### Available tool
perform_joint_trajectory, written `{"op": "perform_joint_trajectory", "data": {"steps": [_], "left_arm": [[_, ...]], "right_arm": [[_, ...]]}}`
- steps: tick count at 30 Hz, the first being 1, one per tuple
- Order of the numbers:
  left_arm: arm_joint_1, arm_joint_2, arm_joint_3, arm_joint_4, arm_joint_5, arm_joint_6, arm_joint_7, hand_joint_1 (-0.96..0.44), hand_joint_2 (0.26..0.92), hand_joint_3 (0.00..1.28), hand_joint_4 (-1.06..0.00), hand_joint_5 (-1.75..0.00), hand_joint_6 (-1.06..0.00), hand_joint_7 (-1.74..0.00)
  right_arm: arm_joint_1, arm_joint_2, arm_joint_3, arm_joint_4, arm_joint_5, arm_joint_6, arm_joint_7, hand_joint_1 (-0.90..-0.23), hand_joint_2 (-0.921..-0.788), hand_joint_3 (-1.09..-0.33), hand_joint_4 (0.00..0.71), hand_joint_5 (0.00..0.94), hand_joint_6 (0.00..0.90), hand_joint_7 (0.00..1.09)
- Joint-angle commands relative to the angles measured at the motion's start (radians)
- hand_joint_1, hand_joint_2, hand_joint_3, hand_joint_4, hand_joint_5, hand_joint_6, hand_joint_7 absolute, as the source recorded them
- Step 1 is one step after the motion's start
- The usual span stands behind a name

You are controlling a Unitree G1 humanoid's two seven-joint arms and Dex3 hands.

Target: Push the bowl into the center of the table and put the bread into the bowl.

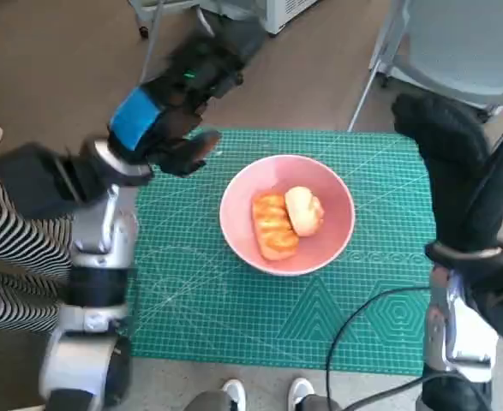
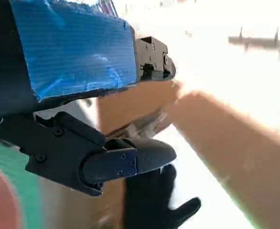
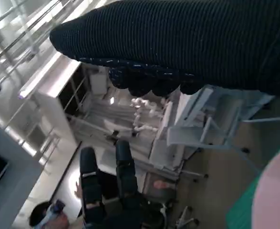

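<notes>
Pink bowl [image 1: 287,214] mid-frame on the green mat [image 1: 234,317], two bread pieces [image 1: 287,221] inside, left hand [image 1: 167,120] raised upper left, empty, fingers apart, right hand [image 1: 465,175] raised far right, grip unclear

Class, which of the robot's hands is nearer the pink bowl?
Left. The left hand hangs just beyond the bowl rim at the mat's far-left corner; the right hand is raised farther off past the mat's right edge.

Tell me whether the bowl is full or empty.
Not empty: the pink bowl holds two pieces of bread, lying side by side.
</notes>
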State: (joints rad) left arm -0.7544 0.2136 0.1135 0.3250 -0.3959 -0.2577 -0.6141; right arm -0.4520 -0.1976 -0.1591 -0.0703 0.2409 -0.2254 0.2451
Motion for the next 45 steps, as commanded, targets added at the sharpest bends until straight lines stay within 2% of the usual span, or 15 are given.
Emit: {"op": "perform_joint_trajectory", "data": {"steps": [1, 6, 11, 24, 33, 45], "left_arm": [[0.067, -0.027, 0.017, -0.046, -0.021, 0.021, 0.025, -0.80, 0.921, 0.65, -0.05, -0.02, 0.00, -0.44], [0.122, -0.054, 0.030, -0.061, -0.037, 0.023, 0.034, -0.80, 0.921, 0.61, -0.04, -0.02, 0.00, -0.38], [0.144, -0.088, 0.037, -0.037, -0.034, -0.014, 0.037, -0.80, 0.921, 0.58, -0.02, -0.01, 0.00, -0.30], [0.147, -0.136, 0.031, 0.030, -0.004, -0.130, 0.016, -0.80, 0.921, 0.58, -0.03, -0.01, 0.00, -0.27], [0.129, -0.132, 0.022, 0.077, 0.015, -0.190, -0.008, -0.81, 0.921, 0.63, 0.00, 0.00, 0.00, -0.30], [0.113, -0.134, 0.018, 0.095, 0.016, -0.202, -0.016, -0.82, 0.921, 0.62, 0.00, 0.00, 0.00, -0.31]], "right_arm": [[-0.016, 0.006, 0.006, 0.035, -0.004, -0.002, 0.000, -0.715, -0.921, -0.681, 0.197, 0.007, 0.100, 0.55], [-0.029, 0.018, 0.014, 0.065, -0.011, -0.025, -0.001, -0.722, -0.921, -0.663, 0.208, 0.010, 0.116, 0.56], [-0.030, 0.025, 0.024, 0.113, -0.026, -0.079, 0.009, -0.724, -0.921, -0.661, 0.212, 0.011, 0.117, 0.57], [-0.053, 0.018, 0.029, 0.256, -0.045, -0.199, 0.027, -0.706, -0.921, -0.685, 0.237, 0.019, 0.104, 0.57], [-0.044, 0.014, 0.027, 0.295, -0.059, -0.244, 0.025, -0.742, -0.921, -0.682, 0.242, 0.017, 0.095, 0.57], [-0.038, 0.009, 0.026, 0.321, -0.074, -0.277, 0.013, -0.724, -0.921, -0.703, 0.227, 0.006, 0.066, 0.56]]}}
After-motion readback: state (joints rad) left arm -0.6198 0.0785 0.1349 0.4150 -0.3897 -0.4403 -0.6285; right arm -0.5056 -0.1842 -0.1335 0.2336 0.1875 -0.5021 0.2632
